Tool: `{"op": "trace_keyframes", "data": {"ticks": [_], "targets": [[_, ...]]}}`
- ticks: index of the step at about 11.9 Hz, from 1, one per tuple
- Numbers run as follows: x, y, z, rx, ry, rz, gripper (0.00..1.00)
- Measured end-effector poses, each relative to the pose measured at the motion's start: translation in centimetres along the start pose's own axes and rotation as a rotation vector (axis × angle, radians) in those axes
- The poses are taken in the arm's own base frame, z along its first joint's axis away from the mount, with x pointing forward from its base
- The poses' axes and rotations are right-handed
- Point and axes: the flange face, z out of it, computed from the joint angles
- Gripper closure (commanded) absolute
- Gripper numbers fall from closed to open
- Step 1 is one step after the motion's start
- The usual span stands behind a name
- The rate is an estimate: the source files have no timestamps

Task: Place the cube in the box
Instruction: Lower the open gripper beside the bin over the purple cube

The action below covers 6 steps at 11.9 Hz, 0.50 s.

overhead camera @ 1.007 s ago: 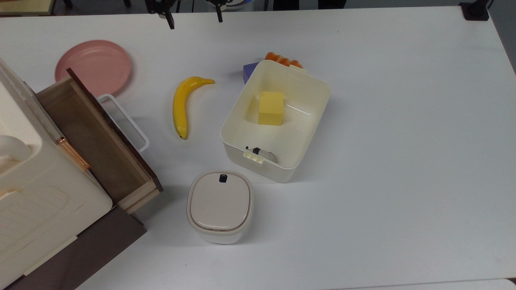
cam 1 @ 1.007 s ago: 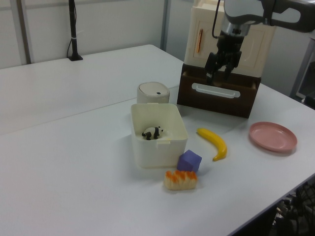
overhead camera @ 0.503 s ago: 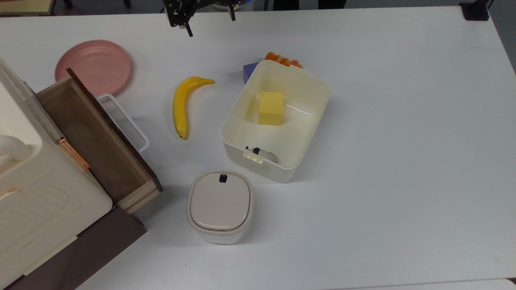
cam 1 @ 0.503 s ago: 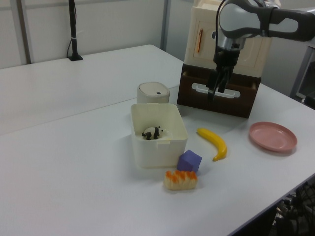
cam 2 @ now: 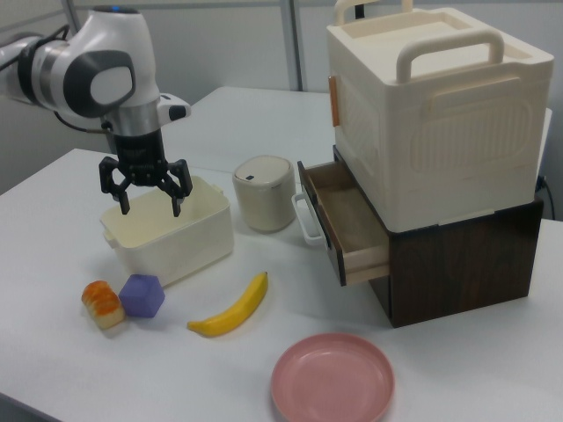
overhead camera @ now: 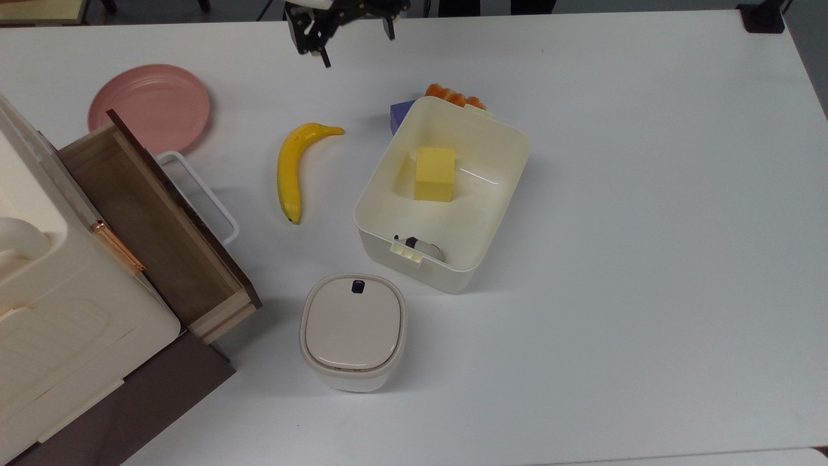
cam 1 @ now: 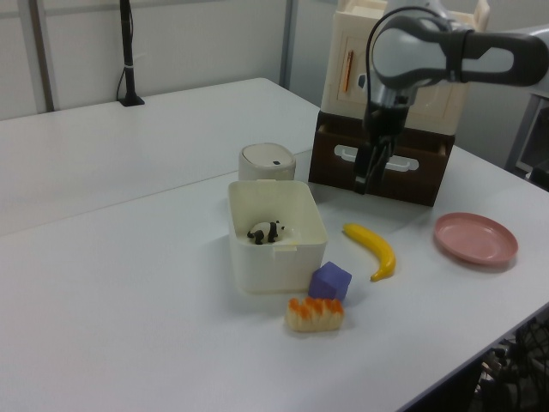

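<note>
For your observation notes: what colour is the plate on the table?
Pink. The plate shows best in the right view.

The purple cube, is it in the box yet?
Not yet. The cube sits on the table beside the box, next to the bread. Inside the box are a yellow block and a small panda toy. The gripper hangs above, jaws open and empty. Left to do: grab the cube and drop it in.
</note>
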Motion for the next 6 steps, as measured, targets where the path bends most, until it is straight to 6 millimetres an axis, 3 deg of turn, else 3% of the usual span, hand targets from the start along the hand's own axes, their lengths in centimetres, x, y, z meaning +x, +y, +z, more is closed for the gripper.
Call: {"op": "trace_keyframes", "data": {"ticks": [6], "targets": [[2.2,-3.7,6.4,0.002,-0.042,-0.014,0.0]]}}
